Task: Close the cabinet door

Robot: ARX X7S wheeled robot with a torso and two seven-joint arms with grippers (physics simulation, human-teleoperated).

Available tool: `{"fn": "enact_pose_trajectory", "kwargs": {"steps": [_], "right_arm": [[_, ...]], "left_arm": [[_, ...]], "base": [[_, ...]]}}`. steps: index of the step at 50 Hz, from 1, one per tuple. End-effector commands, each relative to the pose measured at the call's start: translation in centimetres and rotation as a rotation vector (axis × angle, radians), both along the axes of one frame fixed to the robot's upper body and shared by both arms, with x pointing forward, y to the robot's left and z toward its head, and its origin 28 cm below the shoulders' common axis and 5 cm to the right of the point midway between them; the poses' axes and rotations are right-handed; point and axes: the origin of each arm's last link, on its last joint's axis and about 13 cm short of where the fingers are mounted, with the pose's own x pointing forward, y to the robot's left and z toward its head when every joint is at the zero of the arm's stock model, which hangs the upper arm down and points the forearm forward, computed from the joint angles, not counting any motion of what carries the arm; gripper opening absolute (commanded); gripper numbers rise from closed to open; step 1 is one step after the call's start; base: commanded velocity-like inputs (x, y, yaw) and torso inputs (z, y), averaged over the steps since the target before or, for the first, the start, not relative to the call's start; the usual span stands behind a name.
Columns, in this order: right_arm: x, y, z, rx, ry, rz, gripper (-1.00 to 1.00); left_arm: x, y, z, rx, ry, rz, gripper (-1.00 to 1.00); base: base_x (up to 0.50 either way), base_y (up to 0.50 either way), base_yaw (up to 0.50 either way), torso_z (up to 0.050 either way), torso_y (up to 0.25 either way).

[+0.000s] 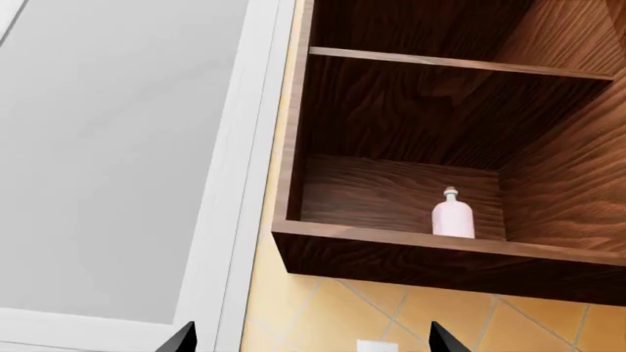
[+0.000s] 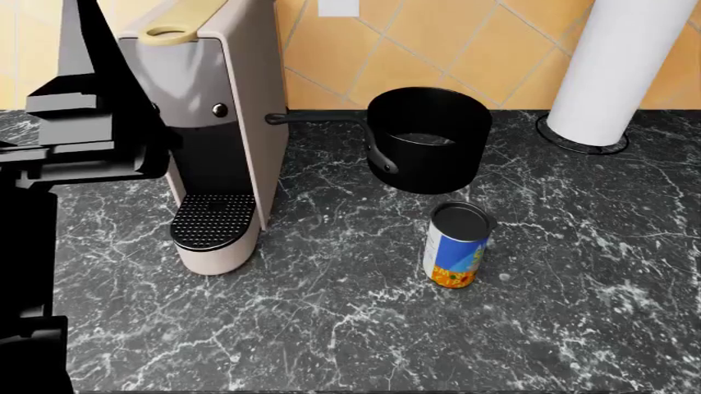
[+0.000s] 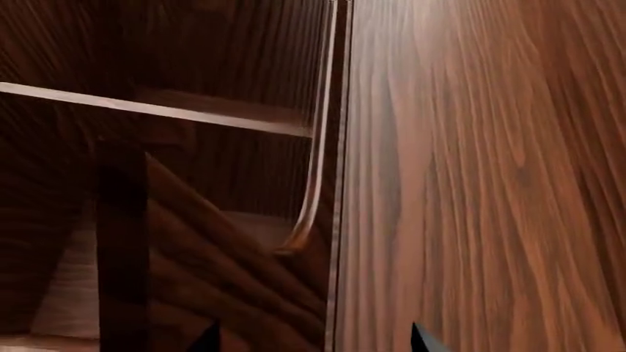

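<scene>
The wooden cabinet (image 1: 391, 249) stands open in the left wrist view, showing two shelves and a pink-white bottle (image 1: 453, 215) on the lower one. My left gripper (image 1: 310, 341) is open below the cabinet, only its fingertips (image 1: 181, 339) showing. In the right wrist view the cabinet door (image 3: 470, 183) fills the right side as a wood panel close to the camera. A slim curved bar (image 3: 315, 147) runs along its edge, beside the dark interior and a shelf (image 3: 146, 106). My right gripper (image 3: 313, 341) is open, straddling that door edge. The head view shows no cabinet.
On the marble counter (image 2: 328, 328) stand a beige coffee machine (image 2: 219, 123), a black pot (image 2: 429, 139), a tin can (image 2: 457, 245) and a paper towel roll (image 2: 619, 66). My left arm (image 2: 66, 148) rises at the left. A white frame (image 1: 245, 147) adjoins the cabinet.
</scene>
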Motion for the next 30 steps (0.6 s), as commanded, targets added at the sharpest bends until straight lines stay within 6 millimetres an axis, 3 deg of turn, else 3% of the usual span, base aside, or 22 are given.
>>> {"fn": "enact_pose_trajectory", "kwargs": {"steps": [1, 30], "right_arm": [[1.6, -0.7, 1.4, 0.000, 0.022, -0.032, 1.00], [4.5, 1.8, 2.0, -0.063, 0.062, 0.040, 1.00]], "left_arm": [[0.0, 0.0, 0.0, -0.002, -0.001, -0.001, 1.00], [-0.1, 0.2, 0.3, -0.008, -0.009, 0.005, 1.00]], "base": [[0.00, 0.00, 0.00, 0.000, 0.000], [0.00, 0.00, 0.00, 0.002, 0.000]]}}
